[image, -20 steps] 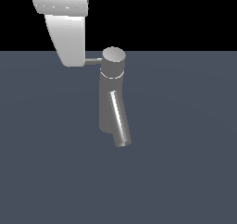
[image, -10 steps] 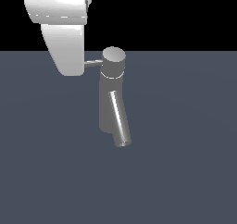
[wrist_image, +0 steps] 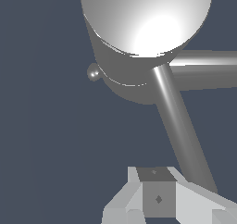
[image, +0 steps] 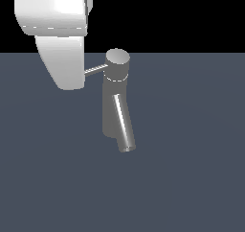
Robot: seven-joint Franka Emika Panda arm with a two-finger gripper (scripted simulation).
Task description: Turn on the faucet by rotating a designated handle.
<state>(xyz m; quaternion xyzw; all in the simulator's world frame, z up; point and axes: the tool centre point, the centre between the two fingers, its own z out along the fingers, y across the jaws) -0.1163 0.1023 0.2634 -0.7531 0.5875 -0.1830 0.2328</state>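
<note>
Since a second ago the big white robot arm (image: 61, 39) has come lower and closer to the camera, leaving more of the thin straight grey metal handle (image: 97, 70) in view, while the grey metallic faucet (image: 116, 99) with its upright cylindrical body, round flat-topped cap and slanted tubular spout has not shifted on the flat dark slate-blue surface (image: 191, 168). That faucet stands about mid-surface in the exterior view, and the handle sticks sideways from its cap toward the exterior view's left, its outer end hidden behind the arm. In the wrist view the cap fills the upper part of the picture from very near, with a slanted tube and a crosswise tube running out from under it and a small round knob just beside the body; which tube is the handle I cannot say for certain from that angle. Only a pale blocky piece of the gripper (wrist_image: 157, 197) shows at the edge of that picture, so whether the jaws stand apart or together cannot be told. By its look the whole fitting is rigid, smooth metal fixed to the surface: the rod should not bend, but its slim polished roundness may let a pad slip. Its outer end, far from the cap, looks like the best place to take hold or push, since that gives most leverage to swing it about the cap's upright axis.
</note>
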